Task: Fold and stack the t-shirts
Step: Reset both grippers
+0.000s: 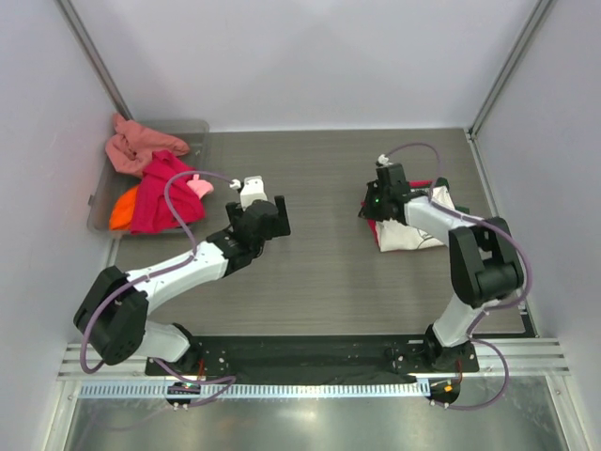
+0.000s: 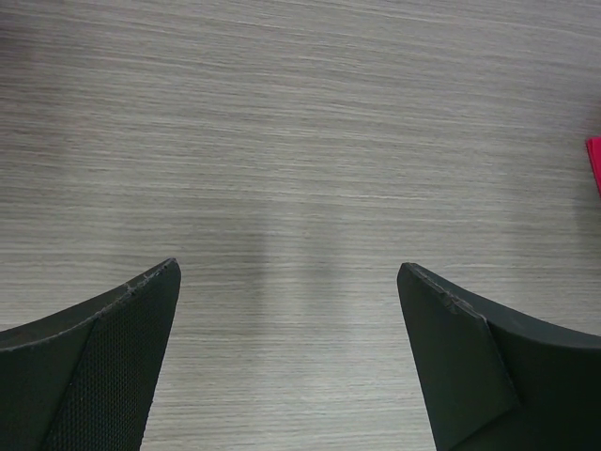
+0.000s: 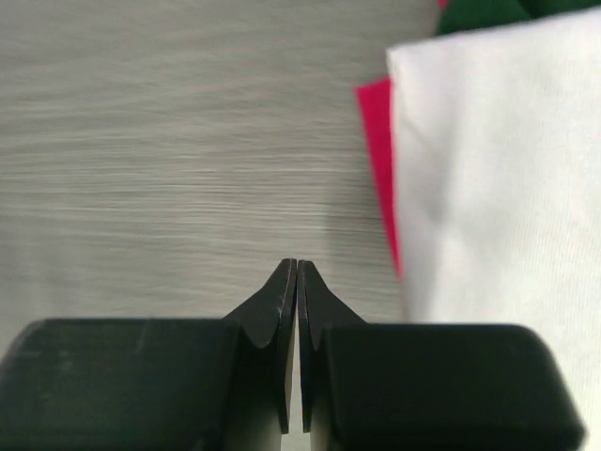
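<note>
The grey wood-grain table (image 1: 329,272) carries everything. At its far left corner sits a tray (image 1: 101,202) with unfolded shirts heaped in it: a salmon one (image 1: 136,146) bunched at the far end, a magenta one (image 1: 160,193) stretched lengthwise down the tray from far to near, an orange one (image 1: 122,209) showing at the tray's left wall, and a light pink bit (image 1: 199,185) poking over the right wall. On the right side of the table lies a folded cream-white shirt (image 1: 413,230), flat, a near-square packet set slightly askew to the table edges; the right arm covers part of it, so I cannot tell its long axis. It rests on a crimson shirt (image 3: 376,160), whose edge peeks out along its left side, and dark green cloth (image 3: 479,11) shows at its far end. The left gripper (image 1: 274,214) hangs over bare table near the middle, jaws spread wide, holding nothing. The right gripper (image 3: 297,268) sits just beside the stack's left edge, its fingertips pressed together on nothing.
</note>
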You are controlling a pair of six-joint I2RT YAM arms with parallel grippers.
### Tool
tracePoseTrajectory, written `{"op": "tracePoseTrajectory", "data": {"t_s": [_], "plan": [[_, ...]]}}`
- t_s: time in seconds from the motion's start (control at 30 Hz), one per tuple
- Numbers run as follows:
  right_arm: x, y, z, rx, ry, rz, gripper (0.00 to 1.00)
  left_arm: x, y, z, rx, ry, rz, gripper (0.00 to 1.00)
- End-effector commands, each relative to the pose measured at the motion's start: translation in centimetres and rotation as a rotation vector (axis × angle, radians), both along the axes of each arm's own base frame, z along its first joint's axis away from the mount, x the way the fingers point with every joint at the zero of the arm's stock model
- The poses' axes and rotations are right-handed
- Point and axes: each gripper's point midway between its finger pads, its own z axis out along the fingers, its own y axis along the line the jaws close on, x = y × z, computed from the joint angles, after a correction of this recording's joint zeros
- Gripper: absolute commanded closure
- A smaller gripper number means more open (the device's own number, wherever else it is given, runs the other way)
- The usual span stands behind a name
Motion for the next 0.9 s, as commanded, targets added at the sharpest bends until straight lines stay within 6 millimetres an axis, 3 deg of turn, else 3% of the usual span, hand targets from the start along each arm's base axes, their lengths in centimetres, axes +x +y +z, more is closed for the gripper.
{"op": "tracePoseTrajectory", "data": {"t_s": [0.0,0.27,0.43,0.47,0.6,0.7,0.8,0.83,0.87], "plan": [[-1.7,-3.5,-3.3,-0.329,0.155,-0.018,0.92,0.7,0.0,1.5,-0.049,-0.053,0.027,0.03],[-0.6,-6.6,-4.6,-0.547,0.222,-0.092,0.95,0.7,0.1,1.5,-0.047,-0.054,0.03,0.03],[-0.6,-11.4,-6.1,-0.594,0.312,-0.208,0.95,0.6,0.1,1.5,-0.046,-0.053,0.03,0.03],[-0.6,-13.3,-6.2,-0.593,0.327,-0.258,0.95,0.6,0.1,1.5,-0.048,-0.054,0.03,0.03],[-0.7,-17.1,-4.9,-0.626,0.323,-0.398,0.93,0.6,0.1,1.5,-0.047,-0.053,0.029,0.03],[0.1,-16.8,-3.3,-0.6,0.277,-0.408,0.89,0.6,0.3,1.5,-0.044,-0.054,0.035,0.02],[1.2,-14.3,-0.8,-0.549,0.169,-0.37,0.71,0.5,0.5,1.6,-0.042,-0.057,0.041,0.0],[0.7,-12.4,0.0,-0.591,0.114,-0.338,0.57,0.4,0.7,1.9,-0.047,-0.064,0.045,0.0],[0.7,-11.2,2.5,-0.582,0.024,-0.328,0.52,0.4,0.8,2.0,-0.05,-0.066,0.051,0.01]]}}
